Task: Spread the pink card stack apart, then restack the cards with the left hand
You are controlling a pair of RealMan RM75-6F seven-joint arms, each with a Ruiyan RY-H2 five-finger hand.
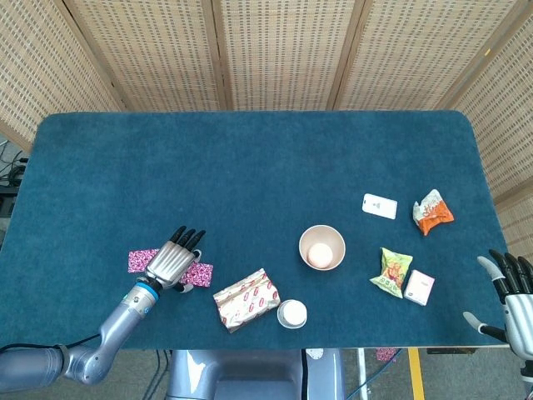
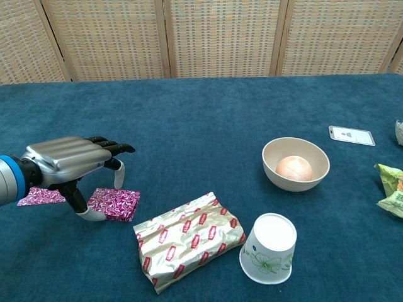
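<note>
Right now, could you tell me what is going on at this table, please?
The left hand is working on the pink cards near the table's front left. It rests over them, fingers reaching down around a small pile, while one more pink card lies apart on the far side of the hand. The right hand waits open at the table's right edge. The foil snack pack, paper cup and bowl sit untouched.

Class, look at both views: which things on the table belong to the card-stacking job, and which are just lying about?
Belong to the job:
pink cards
left hand, fingers over the cards

Just lying about:
bowl with a round thing in it
paper cup upside down
foil packet
white card
snack bags
right hand, away at the table edge
</note>
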